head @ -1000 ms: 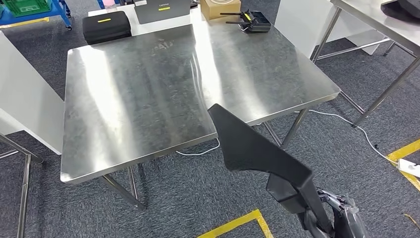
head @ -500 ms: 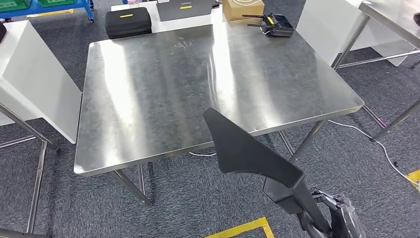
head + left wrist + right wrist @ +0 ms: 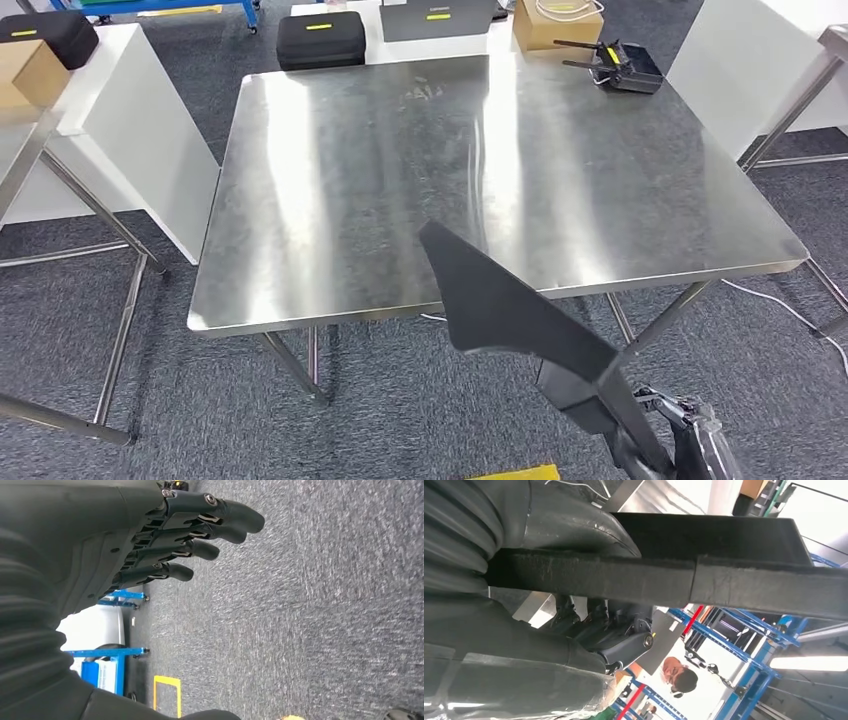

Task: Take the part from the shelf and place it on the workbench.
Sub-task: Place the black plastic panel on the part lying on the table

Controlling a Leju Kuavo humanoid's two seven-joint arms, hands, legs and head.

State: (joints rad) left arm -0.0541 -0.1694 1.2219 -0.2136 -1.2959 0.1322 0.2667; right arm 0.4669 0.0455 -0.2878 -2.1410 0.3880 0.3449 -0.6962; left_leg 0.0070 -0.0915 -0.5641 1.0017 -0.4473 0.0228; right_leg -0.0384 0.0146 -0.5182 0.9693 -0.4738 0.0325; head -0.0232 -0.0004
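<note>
Black part (image 3: 510, 305) in right robot hand (image 3: 690, 440), tip apparently over workbench (image 3: 330, 200) near edge.

Your right hand (image 3: 690, 445): cut off at the head view's lower edge, fingers hidden behind the black part (image 3: 510, 310). Part's lower end: cut off likewise. Workbench (image 3: 330, 200): near edge partly hidden behind the part. Cardboard box (image 3: 28, 70): cropped at the left edge. Your left hand (image 3: 150, 545): thumb partly cut off.
</note>
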